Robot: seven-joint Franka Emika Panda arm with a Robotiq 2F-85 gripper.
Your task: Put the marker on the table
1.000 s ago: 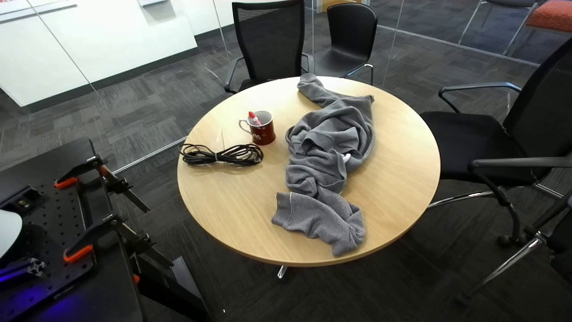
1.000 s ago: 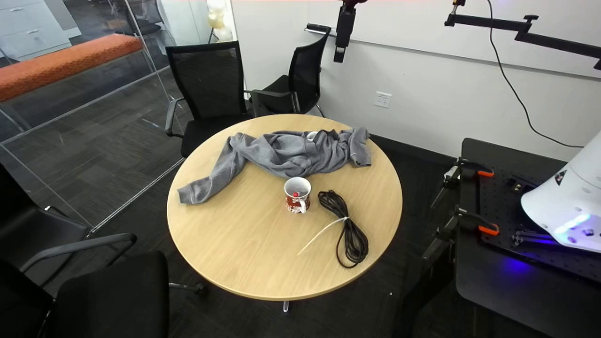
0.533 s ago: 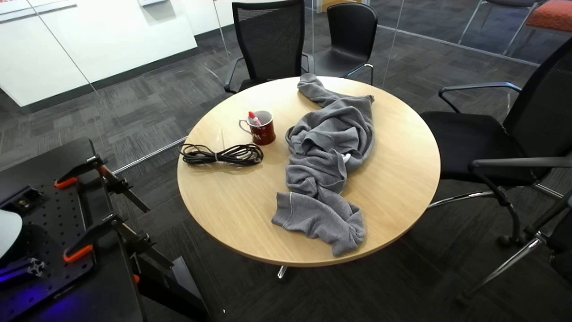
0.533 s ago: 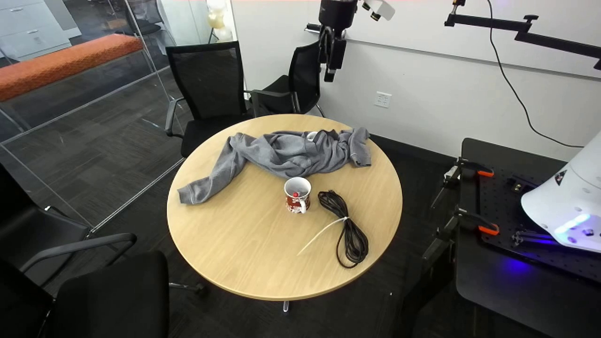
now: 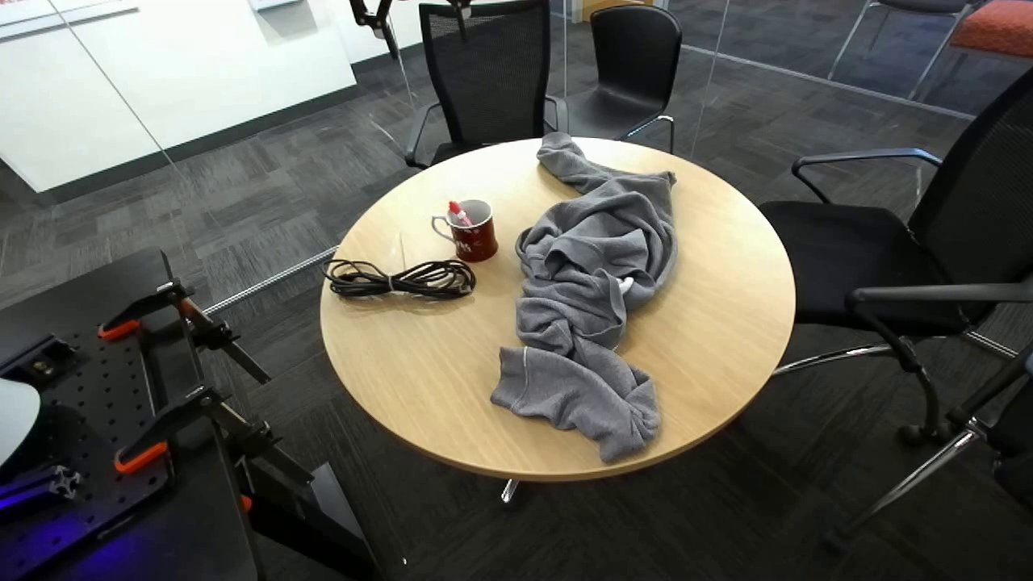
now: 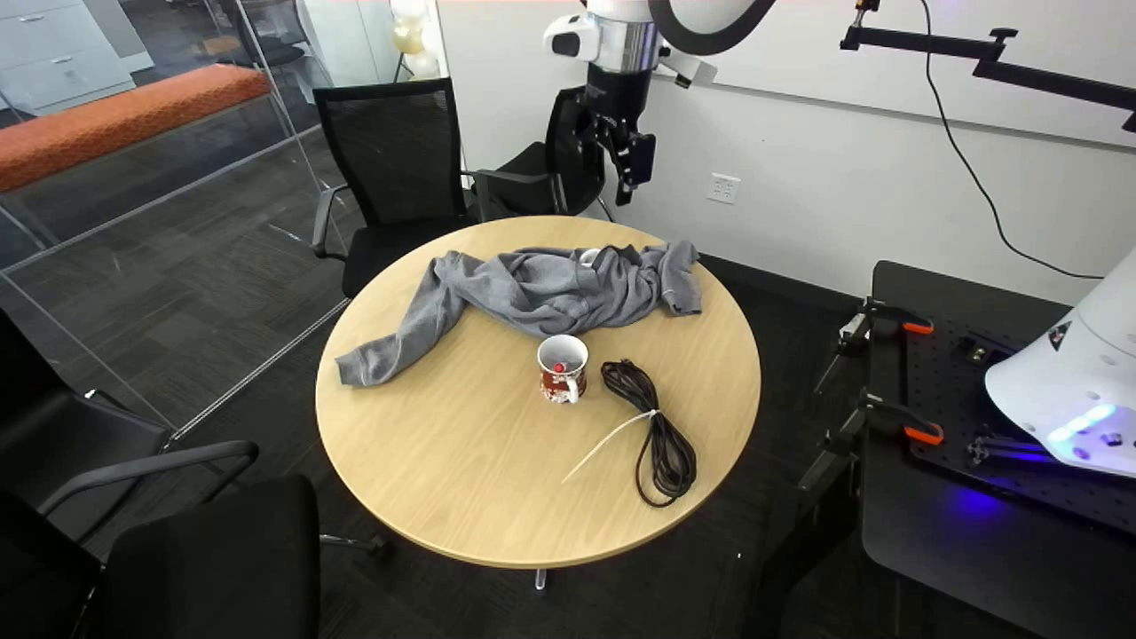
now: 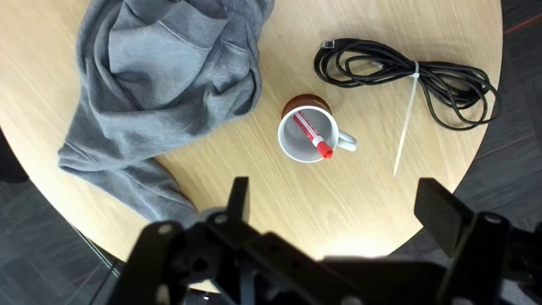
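Background: dark carpet (image 5: 726, 516) surrounds the round, wood-look bench (image 7: 228, 156). Directions follow the wrist view, left to right. A gray sweatshirt (image 7: 152, 89) occupies the bench toward its left edge. To its right, just beside it but apart, stands a red-and-white mug (image 7: 292, 137). The red-capped marker (image 7: 310, 132) is inside the mug, cap uppermost, apparently resting against the rim near the handle (image 7: 347, 141). Its long axis runs diagonally, cap toward the lower right edge of the bench. The end effector (image 7: 333, 197) is above the bench; its fingers (image 7: 438, 207) stand wide apart with nothing between them, their midpoint falling between the mug and the lower edge. From that midpoint, the marker lies farther from the lower edge and slightly left. A tied black cable (image 7: 394, 67) lies near the right edge. Judgement: the marker is not yet grasped; the coming move requires travel away from the lower edge, descent, and probably wrist rotation so that the fingers close across the barrel.
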